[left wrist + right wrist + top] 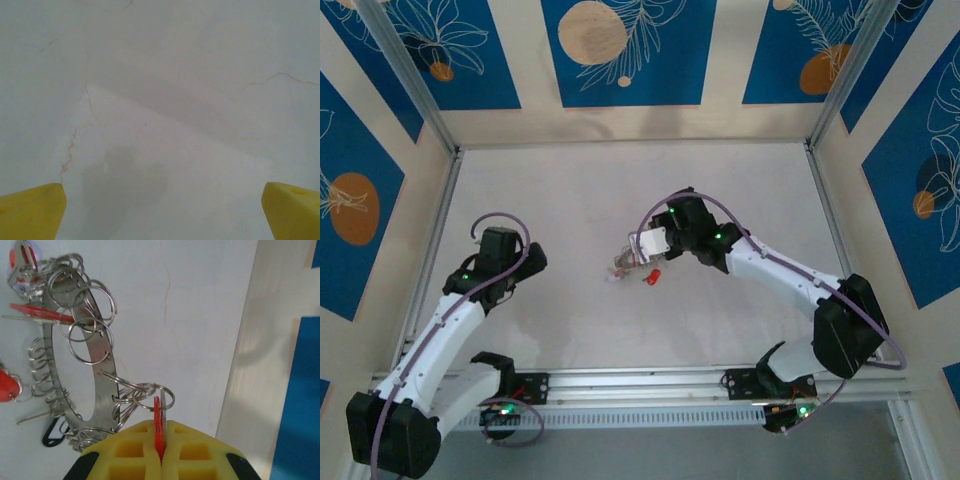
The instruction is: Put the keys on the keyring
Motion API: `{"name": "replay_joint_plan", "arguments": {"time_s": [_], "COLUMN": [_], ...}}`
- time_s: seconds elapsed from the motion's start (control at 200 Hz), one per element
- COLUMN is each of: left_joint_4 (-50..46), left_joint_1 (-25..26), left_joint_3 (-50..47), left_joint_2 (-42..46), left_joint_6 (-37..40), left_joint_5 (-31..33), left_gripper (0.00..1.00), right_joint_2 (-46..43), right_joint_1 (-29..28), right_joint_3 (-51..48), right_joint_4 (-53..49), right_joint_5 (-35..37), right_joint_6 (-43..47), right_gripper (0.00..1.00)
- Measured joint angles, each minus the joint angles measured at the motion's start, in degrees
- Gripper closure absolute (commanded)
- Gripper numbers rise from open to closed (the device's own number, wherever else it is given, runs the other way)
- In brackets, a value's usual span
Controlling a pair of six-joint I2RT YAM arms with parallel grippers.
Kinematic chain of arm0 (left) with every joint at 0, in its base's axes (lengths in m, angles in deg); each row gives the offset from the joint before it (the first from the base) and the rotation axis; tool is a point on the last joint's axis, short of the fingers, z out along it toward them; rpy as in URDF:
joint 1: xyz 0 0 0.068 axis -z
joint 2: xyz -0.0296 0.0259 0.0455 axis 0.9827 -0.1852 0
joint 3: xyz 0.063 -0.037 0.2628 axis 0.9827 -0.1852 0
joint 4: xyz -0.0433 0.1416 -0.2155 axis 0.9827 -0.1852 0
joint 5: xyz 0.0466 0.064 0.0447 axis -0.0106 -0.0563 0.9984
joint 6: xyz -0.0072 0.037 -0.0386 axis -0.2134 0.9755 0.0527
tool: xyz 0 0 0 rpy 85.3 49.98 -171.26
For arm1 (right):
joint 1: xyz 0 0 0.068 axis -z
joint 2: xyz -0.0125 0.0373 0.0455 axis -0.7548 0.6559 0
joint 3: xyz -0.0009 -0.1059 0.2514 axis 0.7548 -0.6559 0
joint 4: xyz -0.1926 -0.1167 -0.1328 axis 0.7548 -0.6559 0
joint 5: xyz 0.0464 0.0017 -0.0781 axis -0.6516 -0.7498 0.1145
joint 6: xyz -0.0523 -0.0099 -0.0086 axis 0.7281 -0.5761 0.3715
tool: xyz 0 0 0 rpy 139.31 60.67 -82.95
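Left arm point(455, 320) by worktop point(570, 190) left edge; left jaws released, wide apart, above bare surface. At worktop ctr: keyring point(102, 385) w/ small split rings point(90, 320) hung along its band, loose red key point(652, 275) just beside it. Right jaws clenched on a red key point(158, 420), edge-on, its ring among the keyring's split rings

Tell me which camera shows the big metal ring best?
The right wrist view: the keyring sits close up, its band and small loops distinct. The top external view shows it as a tiny glinting cluster at the right gripper's tip. The left wrist camera faces plain tabletop.
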Motion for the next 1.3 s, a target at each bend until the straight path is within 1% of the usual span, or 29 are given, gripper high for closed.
{"name": "replay_joint_plan", "arguments": {"time_s": [0.145, 0.265, 0.72, 1.09, 1.21, 1.3], "left_joint_4": [1.14, 1.6, 2.89, 3.91, 5.88, 7.41], "left_joint_1": [-0.17, -0.24, -0.9, -1.38, -1.51, -1.53], "left_joint_3": [-0.02, -0.02, -0.02, -0.04, -0.63, -1.42], "left_joint_2": [-1.29, -2.54, -7.26, -7.76, -7.76, -7.78], "left_joint_6": [0.39, 1.14, 2.73, 3.61, 5.62, 7.17], "left_joint_5": [-0.17, -0.39, -0.63, -0.66, -1.79, -3.43], "left_gripper": [0.0, 0.0, 0.0, 0.0, 0.0, 0.0], "right_joint_2": [2.21, 5.88, 23.5, 32.76, 34.91, 36.54], "right_joint_1": [2.56, 4.33, 10.19, 15.06, 15.96, 16.48], "right_joint_3": [0.02, 0.63, 13.33, 17.57, 17.84, 17.88], "right_joint_4": [2.89, 4.5, 6.88, 7.45, 8.35, 9.16], "right_joint_5": [-2.38, -4.07, -8.15, -10.29, -10.49, -10.4], "right_joint_6": [-0.79, -1.33, -1.97, -3.08, -3.48, -3.89], "right_gripper": [1.0, 1.0, 1.0, 1.0, 0.97, 0.92]}}
